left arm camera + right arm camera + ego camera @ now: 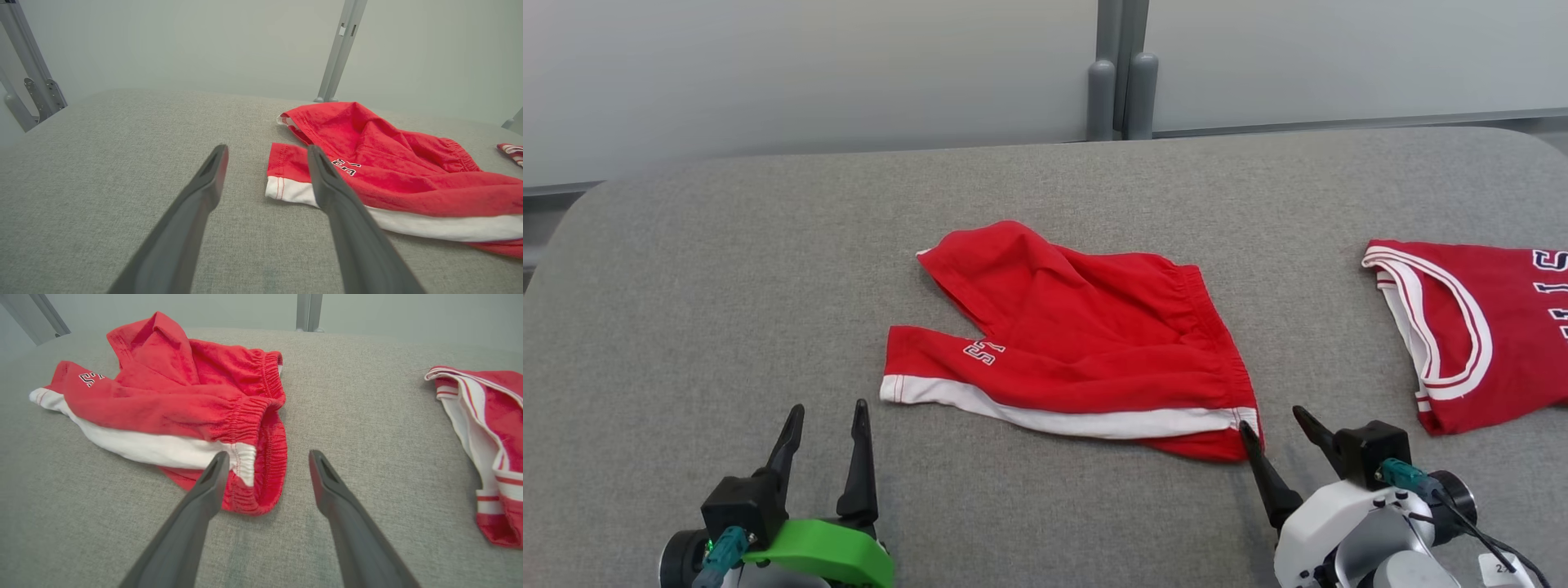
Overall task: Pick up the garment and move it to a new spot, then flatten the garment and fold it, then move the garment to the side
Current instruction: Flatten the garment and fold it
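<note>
**Red shorts lie crumpled at mid-table, both grippers wide and empty**

A grey cloth surface (727, 269) with a fine weave and rounded far corners takes up most of the head view. Behind it, along the top of the frame, stand pale panels (809, 73), matt and plain, joined at upper centre by a pair of grey posts (1121, 90). In the left wrist view a slanted grey strut (28, 73) with a screwed bracket stands at the upper left edge.

The red shorts (1070, 351) lie in the middle of the head view, crumpled rather than flat. The two legs lie spread apart, a white side stripe runs along the lower edge, and the gathered waistband sits at the right end. A small white print shows near the left leg hem. A red jersey (1462, 327) with white trim lies at the right edge of the frame, well apart from the shorts and partly cut off.

The left gripper (827, 407) is at the lower left, fingers spread wide and holding nothing, its tips short of the left leg hem. The right gripper (1271, 418) is at the lower right, equally wide and empty. Its left-hand fingertip meets the lower right corner of the waistband in the picture, while the other finger is over bare surface. Whether that tip touches the fabric cannot be told.
</note>
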`<state>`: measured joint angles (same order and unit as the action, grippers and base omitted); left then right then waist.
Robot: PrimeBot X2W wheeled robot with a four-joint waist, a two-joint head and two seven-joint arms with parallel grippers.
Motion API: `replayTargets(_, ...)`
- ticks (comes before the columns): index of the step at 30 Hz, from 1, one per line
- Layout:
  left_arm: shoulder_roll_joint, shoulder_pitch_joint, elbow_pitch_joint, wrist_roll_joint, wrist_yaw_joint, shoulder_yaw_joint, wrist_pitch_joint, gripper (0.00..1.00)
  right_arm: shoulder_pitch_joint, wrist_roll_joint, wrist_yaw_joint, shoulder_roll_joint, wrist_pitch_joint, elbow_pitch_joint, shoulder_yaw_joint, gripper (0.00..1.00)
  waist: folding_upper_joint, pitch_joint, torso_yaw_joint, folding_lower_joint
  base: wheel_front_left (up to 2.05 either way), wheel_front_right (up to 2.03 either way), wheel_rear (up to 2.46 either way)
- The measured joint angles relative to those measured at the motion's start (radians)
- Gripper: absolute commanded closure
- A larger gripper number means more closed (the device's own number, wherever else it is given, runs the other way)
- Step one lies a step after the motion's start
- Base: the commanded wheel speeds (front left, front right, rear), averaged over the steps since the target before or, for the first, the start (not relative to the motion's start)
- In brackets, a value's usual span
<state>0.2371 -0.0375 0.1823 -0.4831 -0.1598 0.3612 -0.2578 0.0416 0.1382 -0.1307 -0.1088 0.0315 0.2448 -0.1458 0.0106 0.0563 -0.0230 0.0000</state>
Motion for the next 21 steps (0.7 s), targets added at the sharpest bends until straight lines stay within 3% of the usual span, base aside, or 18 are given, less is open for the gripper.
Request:
replayTargets(12, -0.001, -0.015, 0.011, 0.0, 0.002, 0.007, 0.0, 0.0, 0.099, 0.048, 0.0, -0.029, 0.032, 0.151, -0.089, 0.02, 0.0, 0.03, -0.035, 0.0, 0.0, 0.0, 0.0)
replayTargets(14, 0.0, -0.015, 0.012, 0.0, 0.002, 0.008, 0.0, 0.0, 0.113, 0.054, 0.0, -0.031, 0.036, 0.174, -0.106, 0.47, 0.0, 0.033, -0.041, 0.0, 0.0, 0.0, 0.0)
replayTargets(18, 0.0, -0.016, 0.015, 0.0, 0.002, 0.012, 0.0, 0.0, 0.134, 0.078, 0.0, -0.032, 0.056, 0.203, -0.13, 0.81, 0.0, 0.035, -0.049, 0.0, 0.0, 0.0, 0.0)
replayTargets(19, 0.0, -0.016, 0.017, 0.0, 0.002, 0.012, 0.0, 0.0, 0.136, 0.083, 0.0, -0.032, 0.06, 0.206, -0.135, 0.97, 0.0, 0.034, -0.05, 0.0, 0.0, 0.0, 0.0)
replayTargets(21, 0.001, -0.015, 0.024, -0.007, 0.007, 0.017, 0.002, 0.0, 0.136, 0.1, 0.0, -0.036, 0.074, 0.208, -0.14, 1.0, 0.0, 0.031, -0.049, 0.0, 0.0, 0.0, 0.0)
